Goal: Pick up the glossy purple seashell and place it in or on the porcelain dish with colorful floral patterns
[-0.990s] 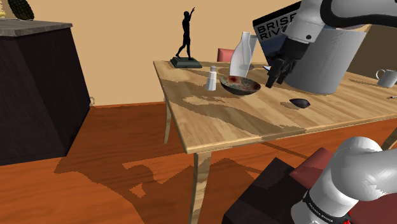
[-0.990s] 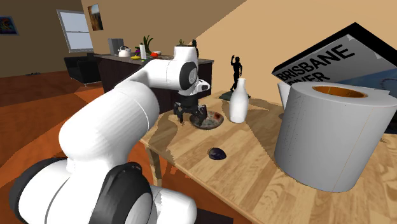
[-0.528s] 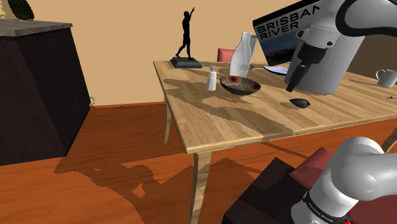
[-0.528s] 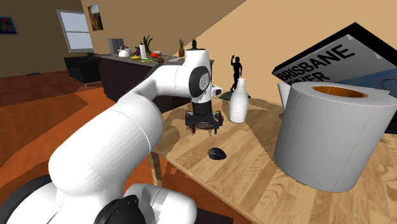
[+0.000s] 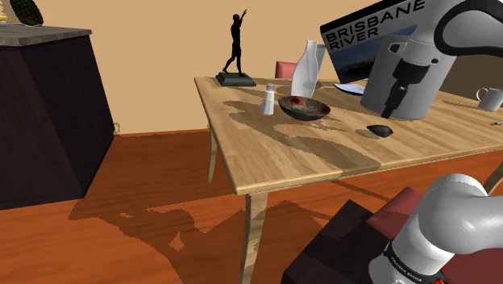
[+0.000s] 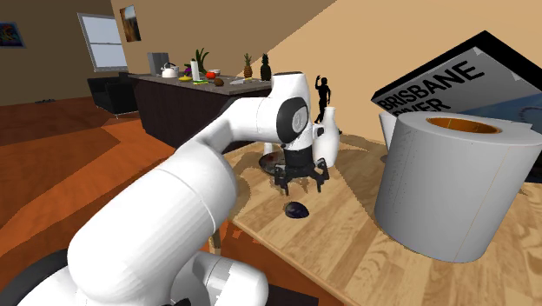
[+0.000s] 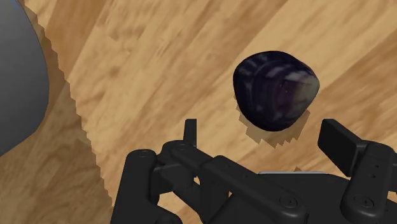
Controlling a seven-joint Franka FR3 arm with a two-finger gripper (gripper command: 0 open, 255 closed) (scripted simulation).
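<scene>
In the shoulder view the arm hides part of the book, and the right edge cuts the mug.

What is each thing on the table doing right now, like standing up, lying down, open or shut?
seashell: lying on the table, not held.
gripper: open, hovering just above the seashell.
dish: upright, seashell not in it.
white bottle: standing upright.
dark figurine: standing upright.
grey roll: standing on end.
book: tilted, behind the grey roll.
</scene>
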